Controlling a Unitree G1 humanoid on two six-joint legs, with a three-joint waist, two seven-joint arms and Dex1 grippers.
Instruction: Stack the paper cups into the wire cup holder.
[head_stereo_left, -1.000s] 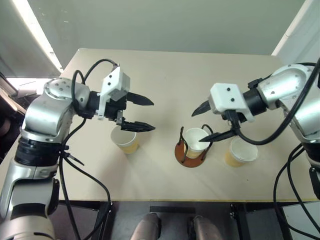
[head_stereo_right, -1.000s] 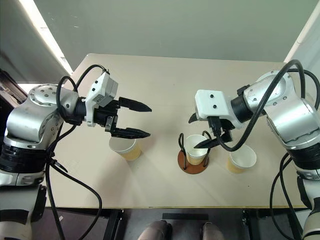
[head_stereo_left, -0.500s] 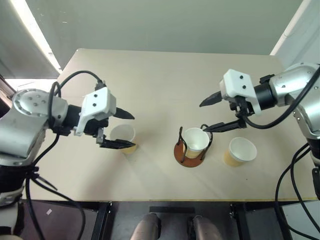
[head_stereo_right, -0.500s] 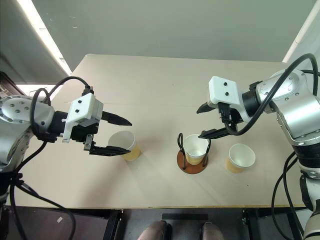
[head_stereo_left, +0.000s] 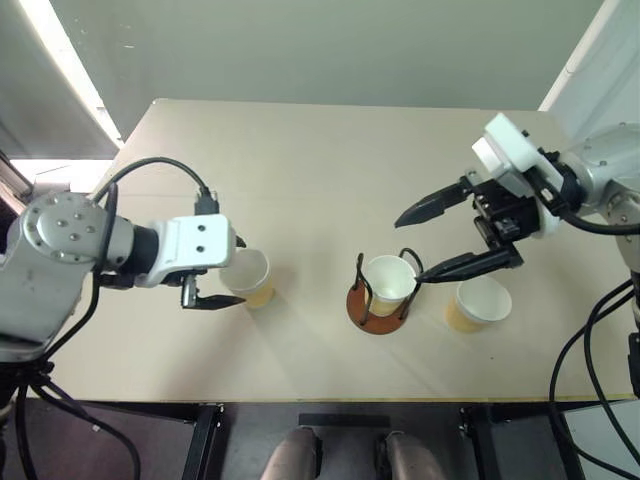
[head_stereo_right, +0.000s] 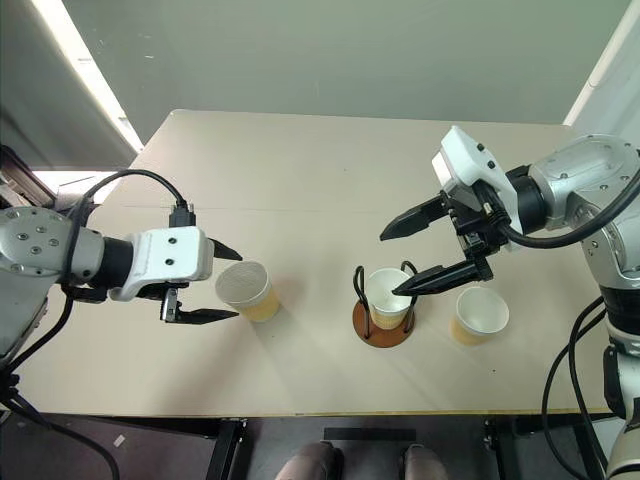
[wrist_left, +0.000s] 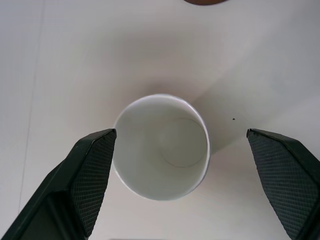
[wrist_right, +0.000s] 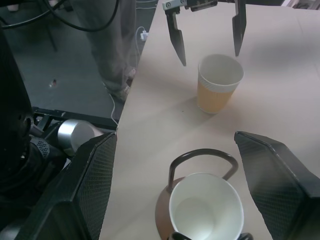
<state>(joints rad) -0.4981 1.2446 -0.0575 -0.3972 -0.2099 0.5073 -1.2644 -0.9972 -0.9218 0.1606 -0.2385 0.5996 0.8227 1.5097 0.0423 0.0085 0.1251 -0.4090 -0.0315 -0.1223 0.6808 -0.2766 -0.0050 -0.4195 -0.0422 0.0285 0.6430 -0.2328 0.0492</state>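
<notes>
A: Left gripper (head_stereo_left: 222, 279) wide, empty. Left cup (head_stereo_left: 247, 277) stands upright at its 3 o'clock, just beside the tips, mouth up, sitting between the fingers (wrist_left: 90, 170) in the wrist view. Left arm clearly nearer.

B: Middle?

A: Holder (head_stereo_left: 380, 300), reddish-brown disc, black wire loops, one cup (head_stereo_left: 391, 281) already in it. Right gripper (head_stereo_left: 425, 245) wide, empty, above it.

B: Right side?

A: Third cup (head_stereo_left: 479, 303) on the table (head_stereo_left: 330, 160) at the holder's 3 o'clock. Cups are tapered paper, tan outside, white inside, rolled rims. Matte beige tabletop.
</notes>
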